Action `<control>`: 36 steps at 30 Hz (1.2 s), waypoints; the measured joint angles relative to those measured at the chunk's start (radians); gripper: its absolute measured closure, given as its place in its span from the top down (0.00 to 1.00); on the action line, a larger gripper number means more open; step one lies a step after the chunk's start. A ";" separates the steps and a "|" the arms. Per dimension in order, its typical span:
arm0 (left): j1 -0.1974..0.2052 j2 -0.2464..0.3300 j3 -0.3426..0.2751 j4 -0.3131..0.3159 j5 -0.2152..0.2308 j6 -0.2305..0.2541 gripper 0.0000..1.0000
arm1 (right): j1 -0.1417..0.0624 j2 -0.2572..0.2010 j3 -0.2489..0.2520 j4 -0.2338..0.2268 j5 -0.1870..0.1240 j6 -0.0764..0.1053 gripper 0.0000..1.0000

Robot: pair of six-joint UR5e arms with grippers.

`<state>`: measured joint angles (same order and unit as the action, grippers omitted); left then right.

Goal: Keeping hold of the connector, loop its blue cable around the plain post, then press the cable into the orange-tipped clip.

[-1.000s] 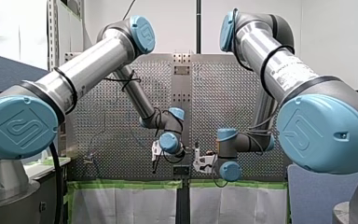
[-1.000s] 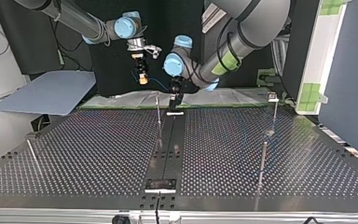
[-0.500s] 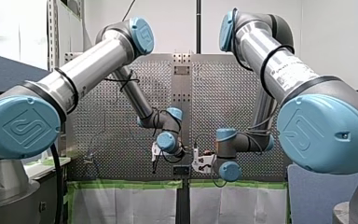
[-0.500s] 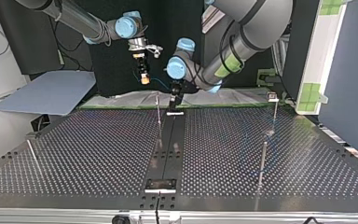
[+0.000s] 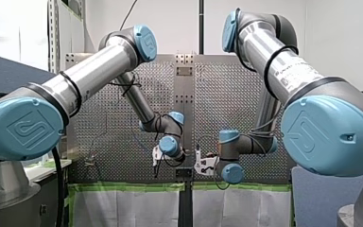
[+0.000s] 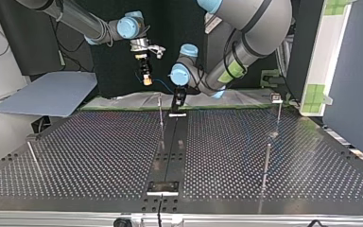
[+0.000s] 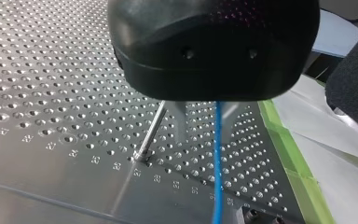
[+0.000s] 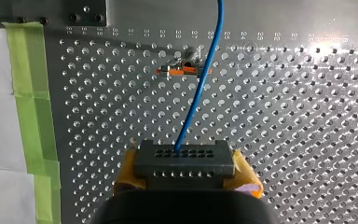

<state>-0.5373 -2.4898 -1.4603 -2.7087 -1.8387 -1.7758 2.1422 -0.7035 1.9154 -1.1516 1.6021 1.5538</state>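
Here, as itemised: a dark multi-hole connector is pinched by the right hand, with the yellow pads pressed against the block's two ends. In the top view this hand is held in the air beyond the far edge of the perforated bench, a little to the view's left of centre. A blue cable is led out of the connector's face and carried ahead of the hand. There it is seen crossing one end of the orange-tipped clip, which is mounted on a post above the bench; whether cable and clip touch cannot be told. A strip of green tape is laid along the bench's edge, apart from the clip. The left hand, black, is held low over the far middle of the bench, just beside the clip's post to its left in the top view. In the top view the cable is strung in a short span between the two hands. In the left wrist view it is seen emerging from under the hand's black body and running on over the bench. The post stands upright there, near the cable but apart from it, so the cable passes beside the post and not around it. Whether the left hand is spread or pressed together cannot be told. Two further thin posts are set at the top view's right.
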 joint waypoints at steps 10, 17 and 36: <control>0.003 0.000 -0.002 0.006 0.004 -0.005 0.00 | -0.008 0.000 0.000 0.011 0.016 -0.001 0.00; -0.012 0.003 -0.031 0.028 -0.012 0.010 0.00 | -0.015 0.000 -0.001 0.015 0.036 -0.001 0.00; -0.053 0.004 -0.081 0.166 -0.091 -0.001 0.00 | -0.042 0.001 -0.011 0.020 0.075 -0.001 0.00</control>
<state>-0.5906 -2.4855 -1.5411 -2.5428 -1.9298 -1.7767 2.1004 -0.7023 1.9046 -1.1319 1.6776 1.5526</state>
